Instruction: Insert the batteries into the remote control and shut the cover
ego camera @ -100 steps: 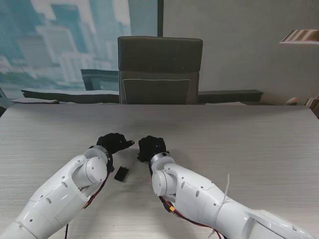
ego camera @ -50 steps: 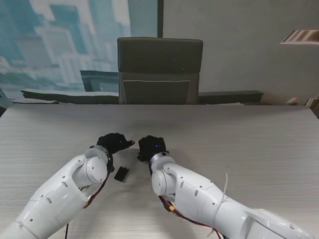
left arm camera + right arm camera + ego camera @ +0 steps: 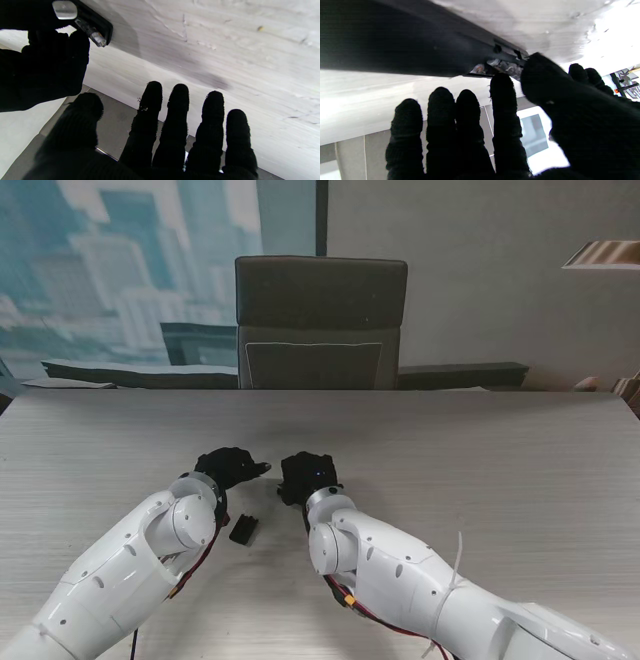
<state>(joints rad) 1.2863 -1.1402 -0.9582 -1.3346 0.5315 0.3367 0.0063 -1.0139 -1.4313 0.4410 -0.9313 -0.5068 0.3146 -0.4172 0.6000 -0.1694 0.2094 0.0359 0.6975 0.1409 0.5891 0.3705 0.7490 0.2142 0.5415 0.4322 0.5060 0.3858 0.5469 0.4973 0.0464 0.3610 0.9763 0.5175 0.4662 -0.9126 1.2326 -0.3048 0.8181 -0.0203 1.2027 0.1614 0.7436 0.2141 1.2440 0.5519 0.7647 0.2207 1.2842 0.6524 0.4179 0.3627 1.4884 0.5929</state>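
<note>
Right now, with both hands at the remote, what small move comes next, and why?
Probably fetch the cover: it lies loose on the table near the left hand, whose fingers are spread and hold nothing, while the right hand grips the remote, compartment open.

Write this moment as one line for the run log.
left hand: open | right hand: on remote control | cover: off, on table

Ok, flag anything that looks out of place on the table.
Only the small black piece, likely the battery cover, lying loose on the table nearer to me than the left hand and right hand. Nothing looks spilled or damaged.
</note>
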